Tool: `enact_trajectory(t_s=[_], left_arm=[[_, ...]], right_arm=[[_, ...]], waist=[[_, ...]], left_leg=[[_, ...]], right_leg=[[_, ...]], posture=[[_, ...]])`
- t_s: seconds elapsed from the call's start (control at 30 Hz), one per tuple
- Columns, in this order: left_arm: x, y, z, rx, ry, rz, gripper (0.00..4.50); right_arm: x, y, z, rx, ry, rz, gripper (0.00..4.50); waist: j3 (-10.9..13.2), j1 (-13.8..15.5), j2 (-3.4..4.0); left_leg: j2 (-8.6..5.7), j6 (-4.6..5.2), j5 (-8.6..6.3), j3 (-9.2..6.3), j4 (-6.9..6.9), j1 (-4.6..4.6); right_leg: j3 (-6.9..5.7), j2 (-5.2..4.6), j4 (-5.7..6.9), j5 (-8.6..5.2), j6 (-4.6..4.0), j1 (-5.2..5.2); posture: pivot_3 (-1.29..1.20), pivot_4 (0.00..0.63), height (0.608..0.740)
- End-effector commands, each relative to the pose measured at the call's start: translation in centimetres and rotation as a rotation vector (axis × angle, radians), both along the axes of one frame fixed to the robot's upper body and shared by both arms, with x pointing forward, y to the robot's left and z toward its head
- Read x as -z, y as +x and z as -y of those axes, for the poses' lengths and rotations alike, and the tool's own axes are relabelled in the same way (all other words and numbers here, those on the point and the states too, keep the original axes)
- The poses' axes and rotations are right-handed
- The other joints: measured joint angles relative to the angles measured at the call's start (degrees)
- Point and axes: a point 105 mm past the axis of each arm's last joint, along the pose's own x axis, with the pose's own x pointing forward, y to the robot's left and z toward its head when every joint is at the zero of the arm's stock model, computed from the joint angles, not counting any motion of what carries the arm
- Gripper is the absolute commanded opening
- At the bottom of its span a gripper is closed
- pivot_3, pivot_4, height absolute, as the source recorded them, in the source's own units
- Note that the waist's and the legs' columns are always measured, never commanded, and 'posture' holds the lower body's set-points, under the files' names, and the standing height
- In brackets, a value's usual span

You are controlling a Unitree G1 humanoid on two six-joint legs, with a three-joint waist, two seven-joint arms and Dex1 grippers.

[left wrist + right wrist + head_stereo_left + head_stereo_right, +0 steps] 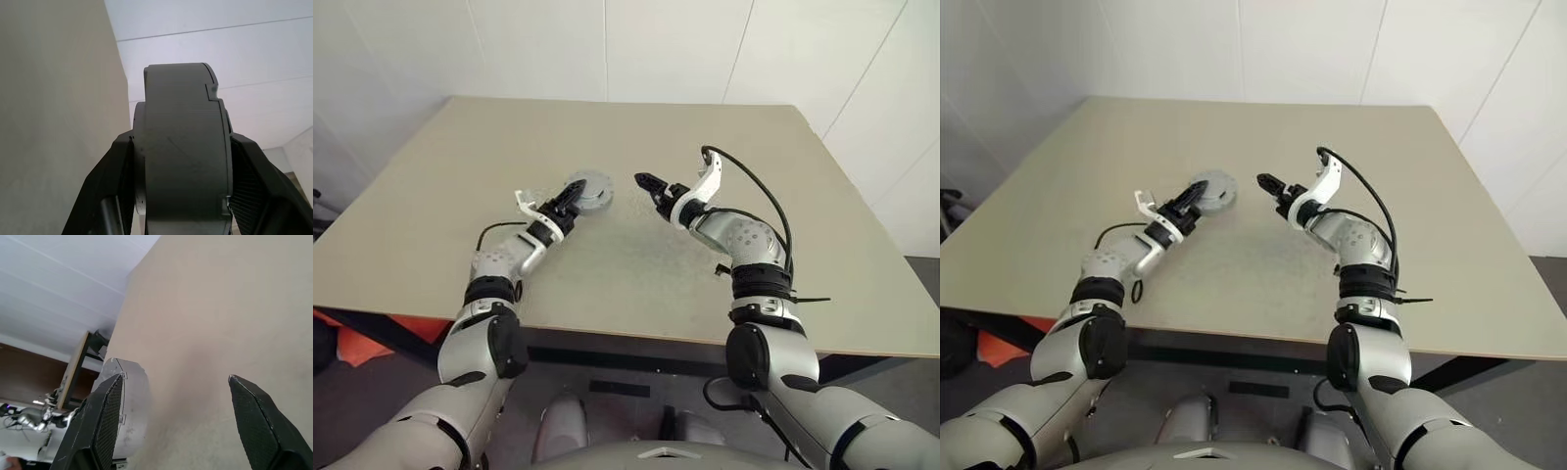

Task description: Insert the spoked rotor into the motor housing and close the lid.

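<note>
A: Where is the motor housing [590, 190]?

B: Left gripper [570, 199] jaws squeeze its top and bottom, lid on top. Right gripper [647, 183] jaws are wide open, empty, beside it. Set the housing down slowly and flat.

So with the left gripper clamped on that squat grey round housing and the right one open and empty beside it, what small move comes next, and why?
Probably lower the squat grey round motor housing onto the beige table: the left gripper holds it lid-closed, while the right gripper stands open and apart.

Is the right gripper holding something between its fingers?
No. In the right wrist view the right gripper stands open, with only the bare table between its two fingers.
</note>
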Motion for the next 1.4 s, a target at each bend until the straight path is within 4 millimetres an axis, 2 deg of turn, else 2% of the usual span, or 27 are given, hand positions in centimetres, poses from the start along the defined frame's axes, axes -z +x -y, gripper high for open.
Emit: enact_trajectory(t_s=[0.03,0.13,0.23,0.5,0.63,0.7,0.73,0.87,0.93,1.07,1.2,1.3,1.4], left_arm=[[-1.5,1.2,-6.0,-0.252,0.078,0.043,2.13],[-1.2,1.3,-9.0,-0.353,0.138,0.001,2.13],[-0.6,1.4,-10.3,-0.398,0.177,-0.054,2.13],[1.7,1.5,-9.7,-0.392,0.210,-0.191,2.13],[2.4,1.2,-10.9,-0.446,0.225,-0.234,2.13],[2.5,1.0,-11.7,-0.477,0.262,-0.244,2.84],[2.5,1.0,-12.1,-0.491,0.273,-0.243,3.04],[2.0,0.6,-15.4,-0.646,0.320,-0.286,4.30],[1.8,0.1,-17.7,-0.750,0.345,-0.326,4.43],[-0.1,-0.7,-21.2,-0.909,0.399,-0.327,4.43],[-2.6,-0.9,-23.2,-0.984,0.476,-0.284,4.43],[-4.7,-0.8,-23.8,-1.015,0.552,-0.239,4.43],[-7.9,0.2,-23.2,-0.992,0.574,-0.137,4.43]], right_arm=[[-1.7,0.5,0.2,0.015,0.002,0.065,3.91],[-1.5,0.5,0.1,0.015,-0.003,0.061,3.91],[-1.4,0.6,-0.3,0.006,-0.012,0.060,3.91],[-1.4,0.7,-1.0,-0.021,-0.018,0.065,3.91],[-1.3,0.7,-1.0,-0.027,-0.020,0.062,3.91],[-1.1,0.6,-1.0,-0.034,-0.024,0.057,3.93],[-1.0,0.6,-1.1,-0.038,-0.028,0.053,3.93],[-0.7,0.5,-1.3,-0.058,-0.040,0.043,3.93],[-0.6,0.5,-1.3,-0.064,-0.056,0.049,3.93],[-0.3,0.5,-1.3,-0.079,-0.089,0.064,3.93],[0.0,0.3,-1.6,-0.107,-0.129,0.096,3.93],[-0.5,-0.3,-2.4,-0.153,-0.190,0.183,3.93],[-1.7,-1.1,-3.3,-0.176,-0.287,0.367,3.93]], waist=[[0.0,-0.4,0.00],[0.0,-0.5,-0.01],[0.0,-0.5,-0.01],[0.0,0.4,-0.07],[0.0,0.3,-0.08],[0.0,0.2,-0.08],[0.0,0.2,-0.08],[0.0,-0.4,-0.08],[0.0,-1.2,-0.08],[0.0,-1.6,-0.10],[0.0,-1.0,-0.12],[0.0,-0.4,-0.17],[0.1,0.2,-0.26]], left_leg=[[0.02,0.00,0.00,-0.01,0.00,0.00],[0.04,0.04,-0.03,-0.04,0.01,-0.01],[0.01,0.08,-0.05,-0.04,0.04,-0.04],[-0.02,0.11,-0.08,-0.09,0.38,-0.02],[-0.04,0.08,-0.06,-0.08,0.42,0.13],[-0.03,0.06,-0.05,-0.08,0.41,0.29],[-0.02,0.06,-0.05,-0.08,0.41,0.35],[-0.01,0.04,-0.04,-0.07,0.40,0.56],[0.01,0.01,-0.02,-0.07,0.40,0.65],[0.10,-0.05,0.02,-0.08,0.37,0.66],[0.09,0.02,-0.03,-0.08,0.37,0.58],[0.05,0.04,-0.04,-0.08,0.38,0.52],[0.06,0.03,-0.04,-0.08,0.40,0.51]], right_leg=[[0.00,0.02,0.00,0.01,0.00,-0.01],[-0.01,0.07,-0.01,0.01,0.01,-0.01],[-0.01,0.04,-0.02,0.01,0.01,-0.01],[-0.04,-0.09,0.05,0.04,0.05,0.26],[-0.04,-0.15,0.08,0.03,-0.05,0.39],[-0.04,-0.15,0.11,0.04,-0.05,0.49],[-0.04,-0.14,0.12,0.03,-0.06,0.54],[0.02,-0.12,0.21,0.03,-0.07,0.63],[0.04,-0.09,0.32,0.02,-0.08,0.63],[0.06,0.03,0.34,0.01,-0.10,0.57],[0.03,0.00,0.29,-0.01,-0.14,0.56],[0.00,-0.07,0.28,-0.02,-0.14,0.57],[-0.01,-0.08,0.28,-0.01,-0.13,0.57]], posture=[[0.00,0.000,0.740],[0.00,0.000,0.740],[0.00,0.000,0.740],[0.00,0.000,0.740],[0.00,0.000,0.740],[0.00,0.000,0.740],[0.00,0.000,0.740],[0.00,0.000,0.740],[0.00,0.000,0.740],[0.00,0.000,0.740],[0.00,0.000,0.740],[0.00,0.000,0.740],[0.00,0.000,0.740]])
